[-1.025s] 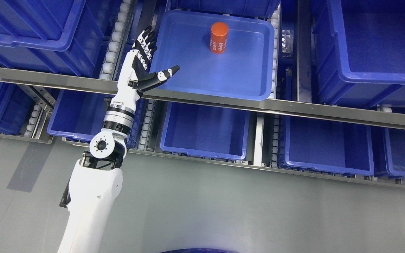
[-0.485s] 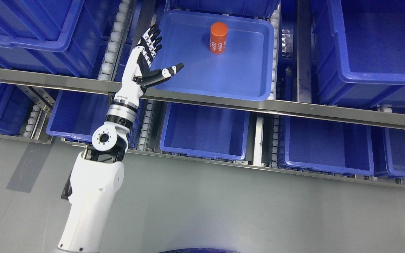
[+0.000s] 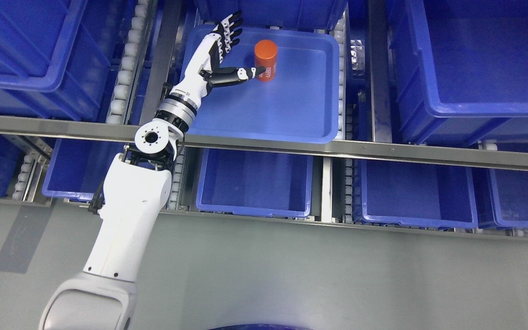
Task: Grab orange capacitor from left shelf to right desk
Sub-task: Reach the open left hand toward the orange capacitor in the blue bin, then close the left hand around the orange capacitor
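The left hand [image 3: 220, 57] is spread wide inside the blue tray [image 3: 291, 114] on the shelf, holding nothing. Its thumb tip lies against the upright orange capacitor [image 3: 265, 60], the fingers to the capacitor's left.

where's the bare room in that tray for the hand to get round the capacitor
Bare floor fills the blue tray right of and nearer than the orange capacitor. Crowded on its left, where the open left hand reaches, thumb tip at the can.

Blue tray [image 3: 291, 114] with upright orange capacitor [image 3: 266, 60] on shelf [image 3: 383, 150]
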Motion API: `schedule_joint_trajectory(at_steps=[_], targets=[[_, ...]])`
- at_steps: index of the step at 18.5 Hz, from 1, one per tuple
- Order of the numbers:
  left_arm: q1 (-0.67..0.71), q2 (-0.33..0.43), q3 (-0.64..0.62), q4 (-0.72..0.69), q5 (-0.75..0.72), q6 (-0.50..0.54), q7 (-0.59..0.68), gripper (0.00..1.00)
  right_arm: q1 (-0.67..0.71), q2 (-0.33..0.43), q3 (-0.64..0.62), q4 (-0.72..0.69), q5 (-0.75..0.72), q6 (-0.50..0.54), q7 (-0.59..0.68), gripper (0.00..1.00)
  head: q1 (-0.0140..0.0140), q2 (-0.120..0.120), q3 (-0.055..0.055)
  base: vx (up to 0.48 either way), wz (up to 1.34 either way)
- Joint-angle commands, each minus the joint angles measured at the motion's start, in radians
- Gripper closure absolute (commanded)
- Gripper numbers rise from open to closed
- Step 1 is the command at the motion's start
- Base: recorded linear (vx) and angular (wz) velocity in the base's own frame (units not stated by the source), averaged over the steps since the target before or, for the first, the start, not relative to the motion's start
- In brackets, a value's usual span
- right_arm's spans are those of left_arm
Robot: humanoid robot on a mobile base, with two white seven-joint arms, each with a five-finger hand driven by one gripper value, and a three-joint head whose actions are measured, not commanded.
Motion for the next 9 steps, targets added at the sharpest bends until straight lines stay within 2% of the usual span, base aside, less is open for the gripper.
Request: schedule_joint_trajectory(at_steps=[1,6,9], targets=[[-0.069,0.017,-0.107,0.26,-0.007,0.003,-0.005,0.02,0.014,-0.017,-0.011,-0.034,0.0,-0.001,0.001,0.0,0.0,0.0,0.0,0.1,-0.12],[-0.071,0.017,-0.114,0.297,-0.001,0.001,-0.007,0.09,0.014,-0.017,-0.011,-0.034,0.0,-0.001,0.001,0.0,0.0,0.0,0.0,0.079,-0.1],[-0.071,0.017,-0.11,0.297,0.0,-0.011,-0.008,0.22,0.014,-0.017,-0.011,-0.034,0.0,-0.001,0.001,0.0,0.0,0.0,0.0,0.04,-0.05]])
